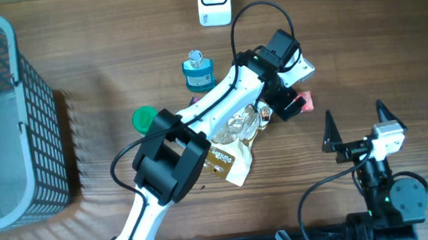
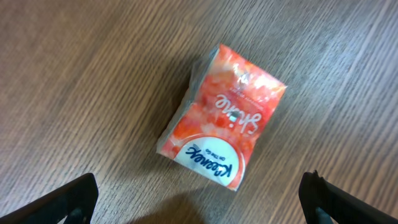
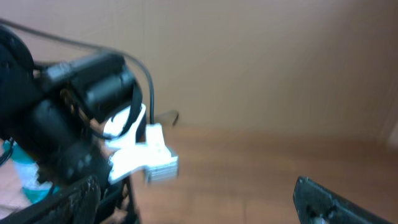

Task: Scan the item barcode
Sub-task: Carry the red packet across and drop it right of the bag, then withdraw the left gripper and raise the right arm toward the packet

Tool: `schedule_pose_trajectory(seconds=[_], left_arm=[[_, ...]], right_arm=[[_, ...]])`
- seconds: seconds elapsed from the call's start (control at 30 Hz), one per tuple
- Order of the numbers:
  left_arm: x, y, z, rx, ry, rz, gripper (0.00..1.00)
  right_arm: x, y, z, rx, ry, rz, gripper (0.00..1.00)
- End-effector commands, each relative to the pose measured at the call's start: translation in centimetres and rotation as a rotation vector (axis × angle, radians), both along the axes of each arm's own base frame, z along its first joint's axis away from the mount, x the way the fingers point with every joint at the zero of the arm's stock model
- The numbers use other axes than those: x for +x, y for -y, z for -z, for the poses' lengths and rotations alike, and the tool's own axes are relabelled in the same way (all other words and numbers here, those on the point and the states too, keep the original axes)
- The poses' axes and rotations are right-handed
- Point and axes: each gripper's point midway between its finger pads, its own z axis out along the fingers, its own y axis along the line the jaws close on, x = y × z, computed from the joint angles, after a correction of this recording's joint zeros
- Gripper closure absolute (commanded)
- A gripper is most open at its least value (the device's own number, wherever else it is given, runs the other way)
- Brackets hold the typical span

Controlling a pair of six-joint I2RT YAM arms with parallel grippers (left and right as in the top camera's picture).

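Gaping left gripper [image 2: 199, 200] over tissues [image 2: 221, 118]

The left claw [image 2: 198, 194] and right claw [image 1: 356, 126] stand spread wide.

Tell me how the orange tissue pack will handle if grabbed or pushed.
The tissue pack is likely light and soft, its wrinkled film wrapper suggesting it squashes under a grip. The glossy film may be slippery. Lying flat on the table, it should slide rather than roll.

I read "Kleenex" upside down on the white patch of the orange tissue pack [image 2: 221, 118], small "on the go" beside it, and a script "shine".
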Motion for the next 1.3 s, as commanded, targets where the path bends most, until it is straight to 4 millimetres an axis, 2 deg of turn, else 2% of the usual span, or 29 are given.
schedule_pose_trajectory(seconds=[0.0,0.07,0.13,0.2,0.23,0.27,0.3,0.33,0.4,0.47,0.5,0.53,0.57,0.67,0.7,0.73,0.83,0.93,1.07,1.1,1.2,1.27], left_arm=[[0.6,0.4,-7.0,-0.099,0.089,-0.017,0.0],[0.5,0.3,-10.0,-0.145,0.114,-0.049,0.0],[0.3,0.0,-13.7,-0.202,0.147,-0.075,0.0],[-0.4,-0.7,-18.5,-0.278,0.189,-0.11,0.0],[-0.9,-1.5,-21.8,-0.326,0.221,-0.137,0.0],[-1.3,-2.3,-23.7,-0.349,0.244,-0.164,0.0],[-1.7,-4.3,-27.2,-0.377,0.297,-0.243,0.0],[-1.9,-5.7,-29.1,-0.39,0.328,-0.296,0.0],[-3.1,-8.8,-33.0,-0.434,0.383,-0.389,0.0],[-5.2,-12.1,-37.2,-0.507,0.428,-0.434,0.0],[-6.4,-13.8,-39.0,-0.541,0.455,-0.443,0.0],[-7.3,-15.2,-40.3,-0.563,0.478,-0.455,0.0],[-8.2,-17.8,-41.8,-0.571,0.525,-0.498,0.0],[-9.7,-23.6,-43.1,-0.508,0.639,-0.631,0.0],[-10.4,-26.5,-43.2,-0.456,0.693,-0.71,0.0],[-10.8,-28.1,-43.4,-0.429,0.723,-0.753,0.0],[-12.6,-32.5,-43.7,-0.42,0.755,-0.916,0.0],[-13.1,-34.7,-43.0,-0.378,0.757,-1.023,0.0],[-12.3,-35.3,-41.8,-0.291,0.771,-1.067,0.0],[-11.9,-36.1,-41.1,-0.224,0.795,-1.104,0.0],[-11.2,-38.0,-40.7,-0.188,0.834,-1.269,0.0],[-11.0,-39.5,-40.6,-0.184,0.84,-1.361,0.0]], right_arm=[[-2.0,-0.5,-2.0,0.051,-0.069,-0.029,0.0],[-3.5,-0.8,-3.1,0.051,-0.104,-0.043,0.0],[-5.3,-0.6,-5.7,0.097,-0.091,-0.033,0.0],[-7.2,-0.5,-8.4,0.181,-0.071,-0.03,0.0],[-8.1,-0.5,-9.2,0.23,-0.094,-0.029,0.0],[-8.6,-0.7,-9.3,0.261,-0.125,-0.036,0.0],[-9.2,-2.3,-9.3,0.283,-0.184,-0.124,0.0],[-9.8,-4.3,-9.3,0.29,-0.224,-0.244,0.0],[-10.9,-7.3,-9.4,0.301,-0.263,-0.429,0.0],[-12.3,-9.2,-8.3,0.32,-0.34,-0.561,0.01],[-12.6,-9.3,-7.4,0.334,-0.385,-0.56,0.0],[-12.4,-9.2,-7.4,0.333,-0.382,-0.549,0.0],[-12.4,-9.2,-7.5,0.332,-0.375,-0.55,0.0],[-12.5,-9.8,-8.5,0.378,-0.364,-0.593,0.0],[-12.6,-10.2,-8.8,0.381,-0.365,-0.625,0.0],[-12.3,-10.2,-8.9,0.395,-0.374,-0.626,0.0],[-9.3,-9.4,-8.7,0.41,-0.415,-0.551,0.0],[-5.4,-8.6,-6.8,0.447,-0.55,-0.463,0.0],[0.0,-7.9,-4.8,0.466,-0.747,-0.372,0.0],[2.5,-6.8,-4.3,0.432,-0.818,-0.275,0.0],[5.6,-5.0,-3.6,0.334,-0.942,-0.074,0.01],[6.7,-5.2,-3.3,0.265,-1.011,-0.023,0.0]])
